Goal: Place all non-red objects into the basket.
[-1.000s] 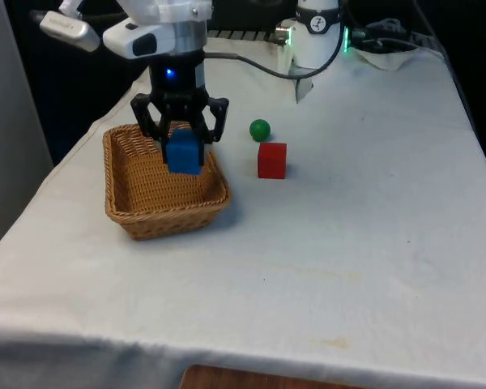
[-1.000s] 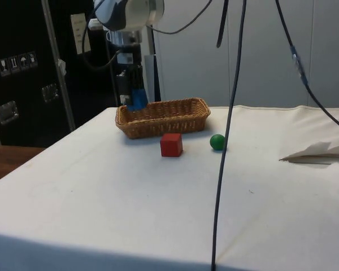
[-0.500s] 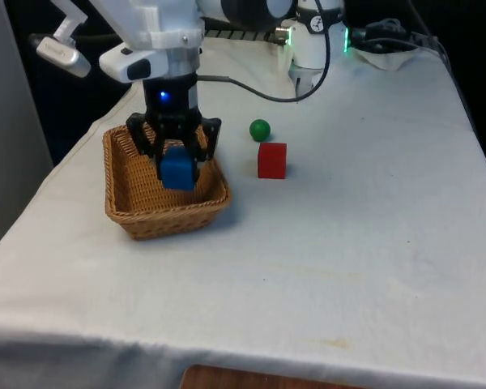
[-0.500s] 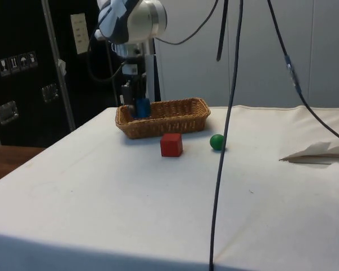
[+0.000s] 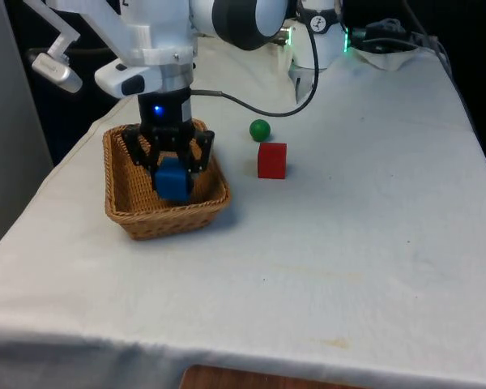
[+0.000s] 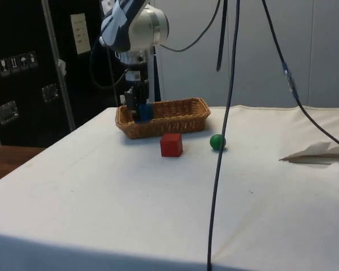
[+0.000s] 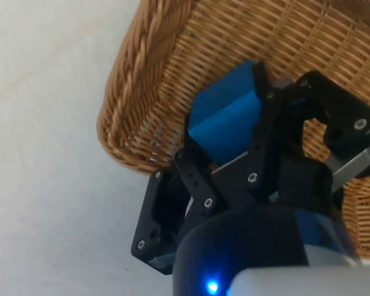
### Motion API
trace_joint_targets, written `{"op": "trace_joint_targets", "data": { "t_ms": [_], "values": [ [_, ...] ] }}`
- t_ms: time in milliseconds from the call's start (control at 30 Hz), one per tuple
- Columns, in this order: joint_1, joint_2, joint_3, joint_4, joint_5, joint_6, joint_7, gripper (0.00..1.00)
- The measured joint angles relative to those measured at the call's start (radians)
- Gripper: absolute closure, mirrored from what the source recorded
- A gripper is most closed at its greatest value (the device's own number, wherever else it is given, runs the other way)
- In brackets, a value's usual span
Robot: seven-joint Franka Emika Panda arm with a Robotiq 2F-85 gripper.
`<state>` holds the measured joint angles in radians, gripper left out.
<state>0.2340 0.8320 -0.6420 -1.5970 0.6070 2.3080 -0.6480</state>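
Note:
My gripper (image 5: 172, 180) is shut on a blue cube (image 5: 173, 181) and reaches down inside the wicker basket (image 5: 126, 204) on the front view's left. From the side, the blue cube (image 6: 144, 112) sits just below the basket (image 6: 175, 119) rim, held by the gripper (image 6: 140, 110). In the wrist view the blue cube (image 7: 225, 119) is clamped between the black fingers (image 7: 194, 179) over the woven basket (image 7: 142, 74) floor. A green ball (image 5: 260, 129) and a red cube (image 5: 272, 160) rest on the cloth just beyond the basket toward the front view's right.
The red cube (image 6: 171, 144) and green ball (image 6: 217, 141) lie close together near the basket. A black cable (image 6: 223, 135) hangs down in front of the side camera. Crumpled paper (image 6: 319, 152) lies at the side view's right edge.
The gripper has lowered with the blue cube from above the basket rim down into the basket, drifting slightly toward the front view's left. The ball and red cube have not moved.

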Motion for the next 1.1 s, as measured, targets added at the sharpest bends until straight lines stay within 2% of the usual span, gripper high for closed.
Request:
{"op": "trace_joint_targets", "data": {
  "t_ms": [133,167,200,267,300,367,400,433,467,500,833,1000,1100],
  "values": [
    [0.000,0.000,-0.002,0.000,0.000,-0.002,0.000,0.97],
    [0.000,0.000,-0.003,0.000,0.000,-0.003,0.000,0.90],
    [0.000,0.000,-0.004,0.000,0.000,-0.003,0.000,0.77],
    [0.000,-0.001,-0.004,0.000,0.000,-0.004,0.000,0.58],
    [0.000,0.000,-0.005,0.000,0.000,-0.004,-0.001,0.58],
    [0.000,-0.001,-0.005,0.000,0.000,-0.005,-0.001,0.39],
    [0.000,0.000,-0.005,0.000,0.000,-0.005,-0.001,0.30],
    [0.000,0.000,-0.005,0.000,0.000,-0.005,-0.001,0.11],
    [0.000,0.000,-0.006,0.000,0.000,-0.005,-0.001,0.03],
    [0.000,0.000,-0.006,0.000,0.000,-0.005,-0.001,0.00],
    [0.000,-0.003,-0.008,0.000,0.000,-0.005,-0.001,0.00],
    [0.008,-0.035,-0.027,-0.005,-0.003,-0.034,-0.001,0.00],
    [0.017,-0.063,-0.041,-0.020,-0.014,-0.051,0.004,0.00]
  ]
}}
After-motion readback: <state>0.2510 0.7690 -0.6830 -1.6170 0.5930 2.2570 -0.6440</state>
